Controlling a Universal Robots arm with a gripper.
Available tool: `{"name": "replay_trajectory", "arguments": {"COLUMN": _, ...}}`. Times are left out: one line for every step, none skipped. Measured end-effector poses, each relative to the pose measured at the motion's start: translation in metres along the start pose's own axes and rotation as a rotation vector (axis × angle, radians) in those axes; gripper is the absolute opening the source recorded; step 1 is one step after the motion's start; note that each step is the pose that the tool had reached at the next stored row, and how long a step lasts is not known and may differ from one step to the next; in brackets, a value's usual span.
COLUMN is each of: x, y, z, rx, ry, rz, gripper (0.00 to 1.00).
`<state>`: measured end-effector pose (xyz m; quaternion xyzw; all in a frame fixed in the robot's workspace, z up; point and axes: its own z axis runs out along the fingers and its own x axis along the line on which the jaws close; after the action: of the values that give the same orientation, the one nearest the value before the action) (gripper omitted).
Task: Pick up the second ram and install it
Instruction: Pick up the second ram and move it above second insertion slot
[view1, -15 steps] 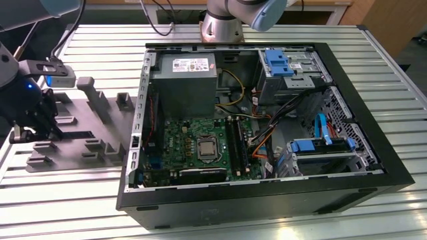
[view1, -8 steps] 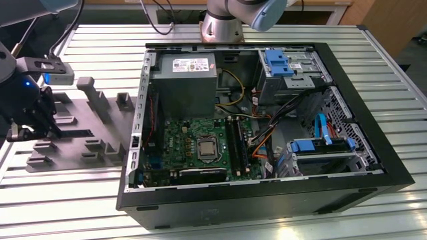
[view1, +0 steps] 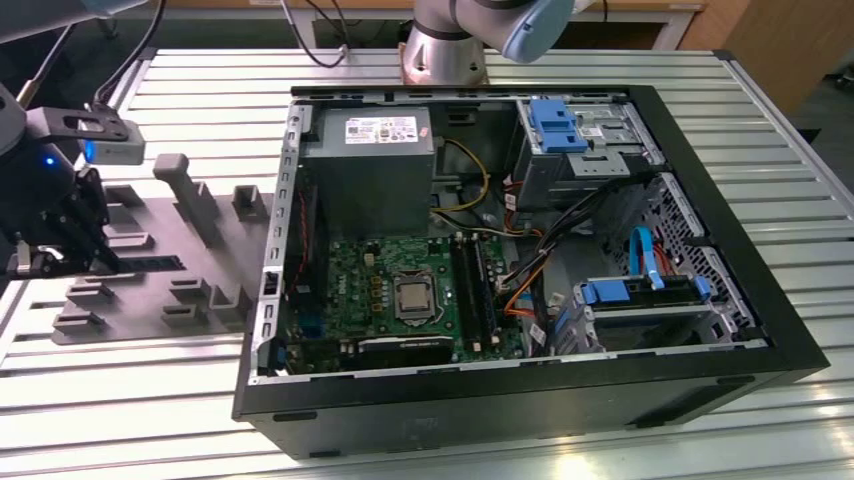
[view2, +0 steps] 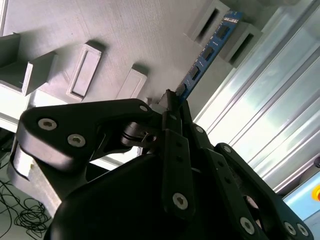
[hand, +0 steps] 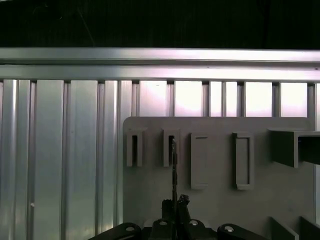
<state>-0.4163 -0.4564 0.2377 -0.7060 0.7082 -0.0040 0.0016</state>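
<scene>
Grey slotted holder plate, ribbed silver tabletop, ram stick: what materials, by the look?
Grey slotted holder plate: matte plastic, fine layered lines, probably printed. Ribbed silver tabletop: bare metal, likely aluminium, bright glare streaks. Blue-green flat ram stick: glossy circuit-board laminate with dark chips.

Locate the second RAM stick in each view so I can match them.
Exterior view: second RAM stick, a dark strip on the grey holder plate at the exterior view's left.
Second wrist view: blue stick running out from the hand.
First wrist view: thin edge-on line.
Shared landmark: the grey holder plate.
</scene>
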Motion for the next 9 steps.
{"name": "replay_trajectory", "arguments": {"x": 0.0000, "y": 0.0000, "z": -0.0010, "rx": 0.0000, "ry": 0.0000, "rz": 0.000, "gripper": 0.14}}
{"name": "replay_trajectory", "arguments": {"x": 0.0000, "y": 0.0000, "z": -0.0017, "rx": 0.0001, "ry": -0.0001, "rz": 0.000, "gripper": 0.14}}
{"name": "replay_trajectory", "arguments": {"x": 0.0000, "y": 0.0000, "z": -0.0024, "rx": 0.0001, "ry": 0.0000, "rz": 0.000, "gripper": 0.14}}
{"name": "replay_trajectory", "arguments": {"x": 0.0000, "y": 0.0000, "z": -0.0031, "rx": 0.0001, "ry": -0.0001, "rz": 0.000, "gripper": 0.14}}
{"name": "replay_trajectory", "arguments": {"x": 0.0000, "y": 0.0000, "z": -0.0039, "rx": 0.0000, "ry": 0.0000, "rz": 0.000, "gripper": 0.14}}
{"name": "replay_trajectory", "arguments": {"x": 0.0000, "y": 0.0000, "z": -0.0048, "rx": 0.0001, "ry": 0.0000, "rz": 0.000, "gripper": 0.14}}
{"name": "replay_trajectory", "arguments": {"x": 0.0000, "y": 0.0000, "z": -0.0057, "rx": 0.0000, "ry": 0.0000, "rz": 0.000, "gripper": 0.14}}
{"name": "replay_trajectory", "arguments": {"x": 0.0000, "y": -0.0001, "z": -0.0065, "rx": 0.0001, "ry": -0.0001, "rz": 0.000, "gripper": 0.14}}
{"name": "replay_trajectory", "arguments": {"x": 0.0000, "y": -0.0001, "z": -0.0074, "rx": 0.0000, "ry": 0.0000, "rz": 0.000, "gripper": 0.14}}
